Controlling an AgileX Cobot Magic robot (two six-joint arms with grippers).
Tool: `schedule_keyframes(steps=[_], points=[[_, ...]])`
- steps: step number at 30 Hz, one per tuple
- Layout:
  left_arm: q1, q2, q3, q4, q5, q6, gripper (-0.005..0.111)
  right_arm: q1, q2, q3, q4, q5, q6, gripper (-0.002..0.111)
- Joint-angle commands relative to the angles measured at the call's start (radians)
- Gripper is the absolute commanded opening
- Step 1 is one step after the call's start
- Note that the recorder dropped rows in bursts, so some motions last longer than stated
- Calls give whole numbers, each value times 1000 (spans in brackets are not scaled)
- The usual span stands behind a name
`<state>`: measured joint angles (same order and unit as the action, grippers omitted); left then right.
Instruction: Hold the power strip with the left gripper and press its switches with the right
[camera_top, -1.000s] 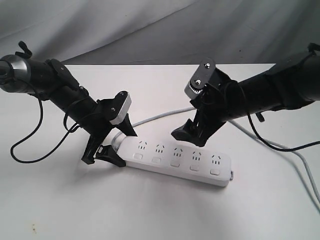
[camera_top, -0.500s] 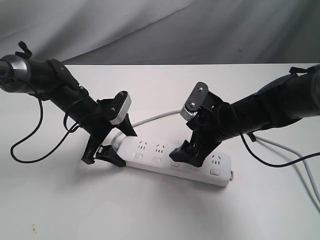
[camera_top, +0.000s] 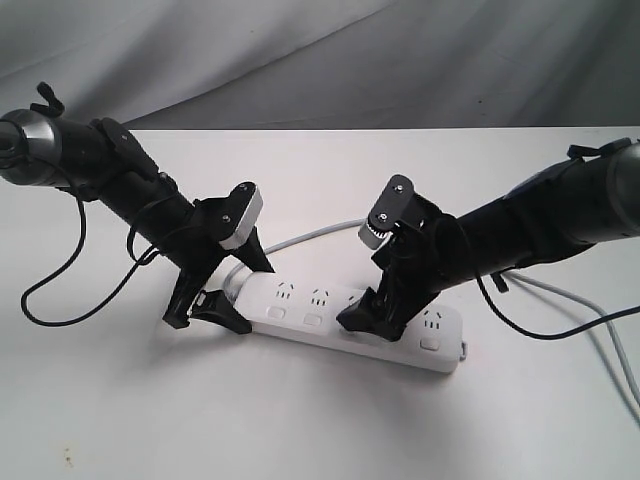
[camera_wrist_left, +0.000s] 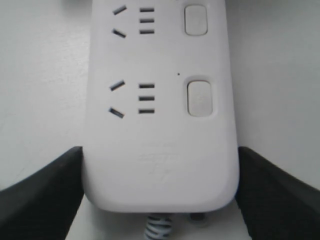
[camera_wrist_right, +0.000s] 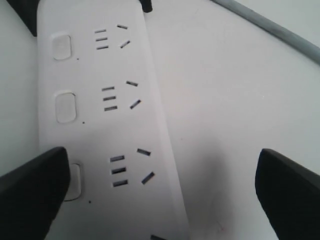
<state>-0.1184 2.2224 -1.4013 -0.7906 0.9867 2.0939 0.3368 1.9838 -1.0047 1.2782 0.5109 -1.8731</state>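
The white power strip (camera_top: 440, 345) lies flat on the white table, its cord end to the left. My left gripper (camera_top: 250, 297) is shut on that cord end, one finger (camera_wrist_left: 45, 195) against each long side of the power strip (camera_wrist_left: 160, 125). My right gripper (camera_top: 372, 308) is open and low over the strip's middle. One of its fingers (camera_wrist_right: 30, 195) covers part of the third switch (camera_wrist_right: 76, 181); I cannot tell whether it presses it down. Its other finger (camera_wrist_right: 290, 195) hangs over bare table beside the strip (camera_wrist_right: 105, 130). Two more switches (camera_wrist_right: 65, 106) lie uncovered toward the left gripper.
The grey cord (camera_top: 320, 233) curves from the strip's left end behind the right arm and runs off at the right (camera_top: 610, 340). A thin black cable (camera_top: 50, 300) loops down from the left arm. A grey cloth backdrop (camera_top: 300, 60) hangs behind the table.
My right gripper has come down and to the left, from above the strip's far side onto its middle by the third switch. The left gripper and the strip have not moved.
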Motion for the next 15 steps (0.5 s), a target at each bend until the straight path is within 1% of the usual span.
schedule_keyframes(steps=[1, 15], points=[[-2, -3, -5, -5, 9, -1, 36, 3, 9, 6, -29, -50, -19, 91], [-2, -3, -5, -5, 9, -1, 36, 3, 74, 9, -83, -60, -2, 91]])
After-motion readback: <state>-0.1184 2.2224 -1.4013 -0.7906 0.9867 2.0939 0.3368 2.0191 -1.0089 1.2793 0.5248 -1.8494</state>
